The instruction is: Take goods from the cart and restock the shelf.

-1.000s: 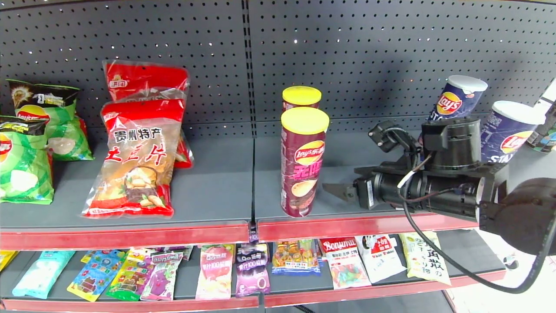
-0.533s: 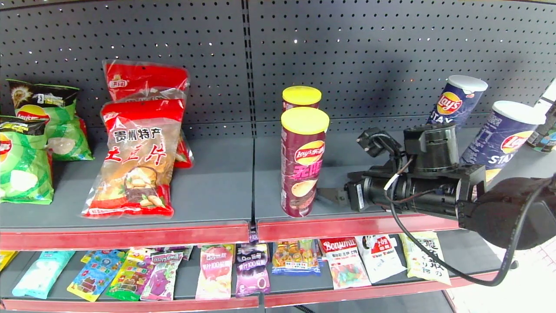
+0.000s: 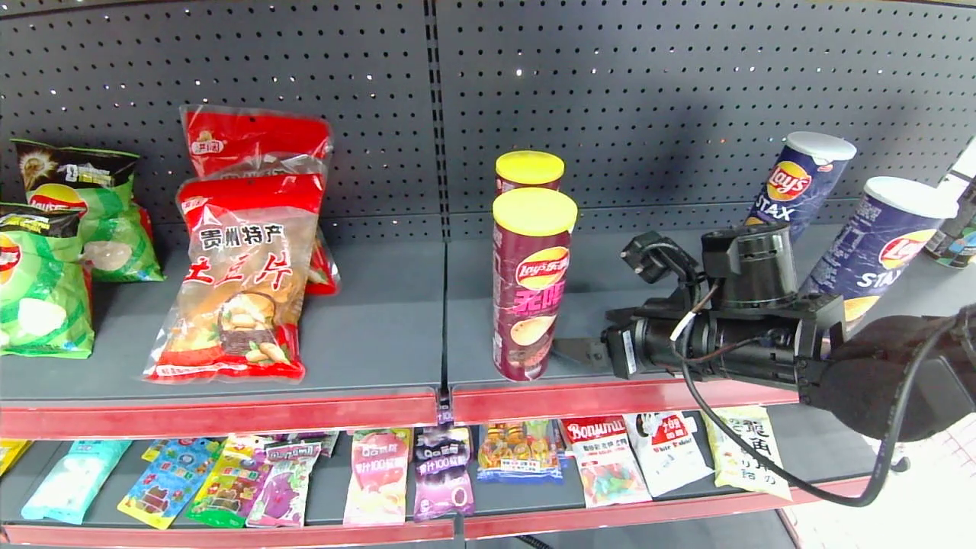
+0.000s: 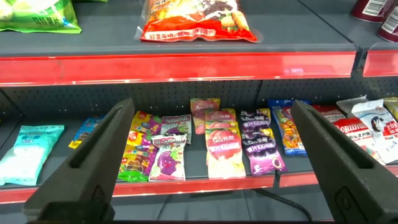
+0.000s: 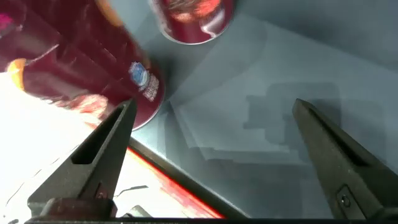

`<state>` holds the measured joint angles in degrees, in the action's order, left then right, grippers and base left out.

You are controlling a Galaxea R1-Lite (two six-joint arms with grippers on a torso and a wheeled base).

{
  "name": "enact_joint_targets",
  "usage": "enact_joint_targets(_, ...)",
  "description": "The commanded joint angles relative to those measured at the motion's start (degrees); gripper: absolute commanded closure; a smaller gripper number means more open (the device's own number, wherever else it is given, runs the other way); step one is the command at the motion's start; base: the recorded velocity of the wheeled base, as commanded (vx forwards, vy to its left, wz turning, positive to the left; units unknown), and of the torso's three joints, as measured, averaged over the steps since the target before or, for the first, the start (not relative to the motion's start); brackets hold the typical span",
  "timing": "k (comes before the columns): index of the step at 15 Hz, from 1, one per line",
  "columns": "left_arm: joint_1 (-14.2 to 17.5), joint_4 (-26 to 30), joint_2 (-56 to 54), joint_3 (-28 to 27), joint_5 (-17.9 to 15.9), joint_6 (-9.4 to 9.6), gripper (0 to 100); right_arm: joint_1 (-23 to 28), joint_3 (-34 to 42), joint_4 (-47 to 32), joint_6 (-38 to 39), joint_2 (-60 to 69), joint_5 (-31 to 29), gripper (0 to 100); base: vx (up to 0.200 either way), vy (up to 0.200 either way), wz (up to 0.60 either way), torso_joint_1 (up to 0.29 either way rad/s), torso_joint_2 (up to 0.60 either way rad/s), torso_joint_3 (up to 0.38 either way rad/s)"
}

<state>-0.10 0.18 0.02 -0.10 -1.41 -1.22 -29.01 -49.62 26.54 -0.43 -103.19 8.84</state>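
Tall maroon cylindrical chip can with yellow plastic lid (image 3: 531, 290) stands upright, long axis vertical, lid up, label facing out. It sits at the front of the grey upper shelf with the red front lip (image 3: 366, 335), just right of the centre seam. A matching maroon can (image 3: 528, 169) is directly behind it. Right gripper (image 5: 212, 107) is low over the shelf just beside the front can, jaws spread wide and holding nothing; contact unclear. Left gripper (image 4: 212, 104) is also spread and holding nothing, facing the lower shelf's candy packets (image 4: 224, 143).
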Motion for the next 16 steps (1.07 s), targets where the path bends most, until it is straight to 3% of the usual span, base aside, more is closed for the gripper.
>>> enact_joint_targets(1,0.01,-0.01,-0.02,0.01,0.01,-0.01,0,-0.17,0.13,-0.08,-0.01,0.27,0.04,0,0.000,0.000,0.00,0.000,0.00,0.000)
enact_joint_targets(12,0.01,-0.01,-0.02,0.01,0.01,-0.01,0,-1.75,1.01,-0.17,0.08,0.54,-0.05,0,0.000,0.000,0.00,0.000,0.00,0.000)
enact_joint_targets(16,0.01,-0.01,-0.02,0.01,0.01,-0.01,0,-1.48,4.97,0.18,-0.19,5.28,-0.22,0,0.000,0.000,0.00,0.000,0.00,0.000)
